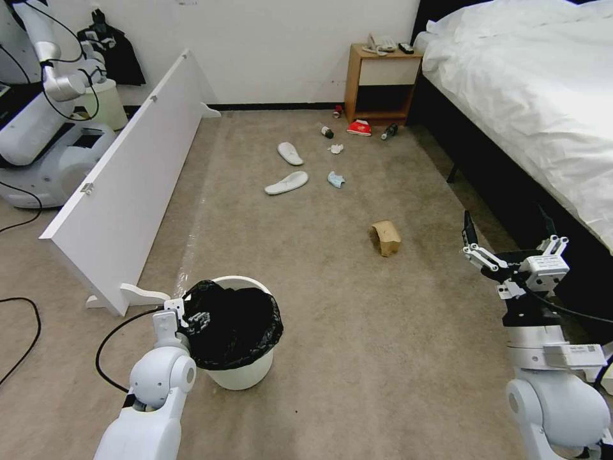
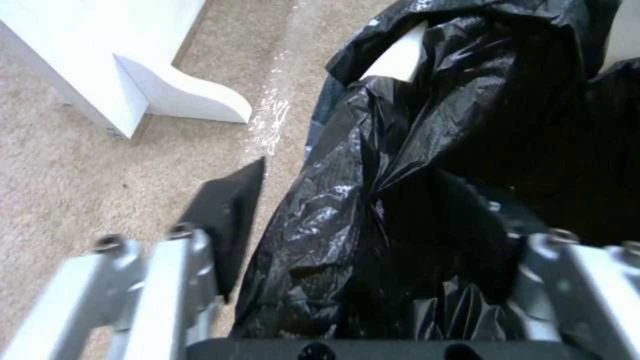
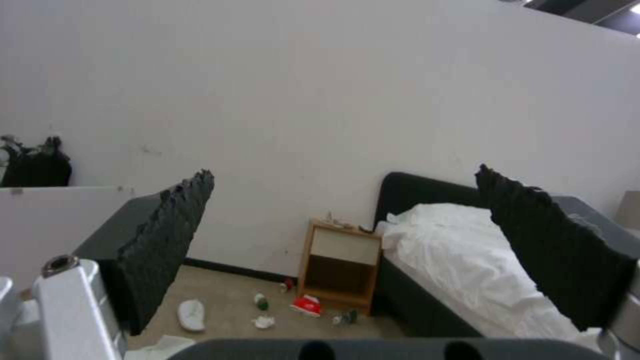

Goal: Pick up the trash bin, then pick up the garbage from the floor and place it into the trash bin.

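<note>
Left gripper is right at the trash bin on the carpet, fingers spread over its bagged rim, not clamped. Right gripper hangs wide open beside the bed. Farther off lie slippers, brown paper bag, red packet.

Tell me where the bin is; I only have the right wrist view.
Observer: The bin stands at the robot's front left, near the foot of the white panel.
Operator: Report the left gripper.
Observer: The left gripper is at the bin's rim, open, its fingers straddling the black bag folded over it.
</note>
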Available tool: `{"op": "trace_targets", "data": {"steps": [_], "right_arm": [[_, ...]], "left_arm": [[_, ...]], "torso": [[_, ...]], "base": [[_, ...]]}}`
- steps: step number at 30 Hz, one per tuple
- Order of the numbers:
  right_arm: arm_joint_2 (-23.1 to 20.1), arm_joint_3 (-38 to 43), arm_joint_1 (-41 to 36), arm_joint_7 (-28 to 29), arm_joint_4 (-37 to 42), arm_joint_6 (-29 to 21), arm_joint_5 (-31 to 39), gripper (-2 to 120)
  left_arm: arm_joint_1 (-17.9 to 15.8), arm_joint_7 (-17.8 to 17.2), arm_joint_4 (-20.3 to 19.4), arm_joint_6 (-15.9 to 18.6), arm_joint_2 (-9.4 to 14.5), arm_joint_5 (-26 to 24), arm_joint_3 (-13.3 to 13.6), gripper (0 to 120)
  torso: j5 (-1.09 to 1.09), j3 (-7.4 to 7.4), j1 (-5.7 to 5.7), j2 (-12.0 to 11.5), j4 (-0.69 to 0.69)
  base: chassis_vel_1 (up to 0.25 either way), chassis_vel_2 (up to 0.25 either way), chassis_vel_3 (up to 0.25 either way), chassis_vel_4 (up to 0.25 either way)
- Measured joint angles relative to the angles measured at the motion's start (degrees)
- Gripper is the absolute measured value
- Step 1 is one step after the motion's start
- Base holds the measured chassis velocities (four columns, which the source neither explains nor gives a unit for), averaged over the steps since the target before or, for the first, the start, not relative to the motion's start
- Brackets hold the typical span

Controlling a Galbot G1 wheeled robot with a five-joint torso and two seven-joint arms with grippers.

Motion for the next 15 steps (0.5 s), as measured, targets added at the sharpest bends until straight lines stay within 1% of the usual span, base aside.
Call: {"op": "trace_targets", "data": {"steps": [2,3,5,6,7,8,9,11,12,13,14,15], "right_arm": [[0.0,0.0,0.0,0.0,0.0,0.0,0.0,100],[0.0,0.0,0.0,0.0,0.0,0.0,0.0,100],[0.0,0.0,0.1,0.0,0.0,-0.1,0.1,100],[0.0,0.0,0.1,0.0,0.0,-0.1,0.1,100],[-0.1,0.0,0.2,0.0,0.0,-0.1,0.1,100],[-0.1,0.0,0.2,0.0,0.0,-0.2,0.1,100],[-0.1,0.0,0.2,0.0,0.0,-0.2,0.1,100],[-0.1,-0.1,0.2,-0.1,0.1,-0.2,0.2,100],[-0.1,-0.1,0.2,-0.1,0.1,-0.2,0.2,100],[-0.1,0.0,0.2,-0.1,0.3,-0.2,0.3,100],[-0.1,0.0,0.2,-0.1,0.3,-0.2,0.3,100],[-0.1,0.0,0.2,-0.1,0.3,-0.2,0.4,100]], "left_arm": [[0.1,0.2,0.1,-0.2,-0.1,0.2,0.0,52],[0.1,0.2,0.1,-0.2,-0.1,0.2,0.0,52],[0.1,0.3,0.1,-0.3,-0.1,0.2,0.0,40],[0.1,0.3,0.1,-0.3,-0.1,0.2,0.0,40],[0.1,0.3,0.0,-0.3,-0.1,0.2,-0.1,37],[0.1,0.3,0.0,-0.3,-0.1,0.2,-0.1,30],[0.1,0.3,0.0,-0.3,-0.1,0.2,-0.1,30],[0.1,0.4,-0.1,-0.4,-0.1,0.2,-0.1,20],[0.1,0.4,-0.1,-0.4,-0.1,0.2,-0.1,20],[0.2,0.5,-0.1,-0.5,-0.2,0.1,0.0,12],[0.2,0.5,-0.1,-0.5,-0.2,0.1,0.0,12],[0.2,0.6,-0.1,-0.8,-0.3,0.1,0.0,10]], "torso": [[0.00,0.00,0.00,0.0,0.00],[0.00,0.00,0.00,0.0,0.00],[0.00,0.00,0.00,0.0,0.00],[0.00,0.00,0.00,0.0,0.00],[0.00,0.00,0.00,0.0,0.00],[0.00,0.00,0.00,0.0,0.00],[0.00,0.00,0.00,0.0,0.00],[0.01,-0.01,0.00,0.0,0.00],[0.01,-0.01,0.00,0.0,0.00],[0.00,-0.01,0.00,0.0,-0.01],[0.00,-0.01,0.00,0.0,-0.01],[-0.02,-0.01,0.00,0.0,-0.01]], "base": [[0.000,0.000,0.000,0.000],[0.000,0.000,0.000,0.000],[0.000,0.000,0.000,0.000],[0.000,0.000,0.000,0.000],[0.000,0.000,0.000,0.000],[0.000,0.000,0.000,0.000],[0.000,0.000,0.000,0.000],[0.000,0.000,0.000,0.000],[0.000,0.000,0.000,0.000],[0.000,0.000,0.000,0.000],[0.000,0.000,0.000,0.000],[0.000,0.000,0.000,0.000]]}}
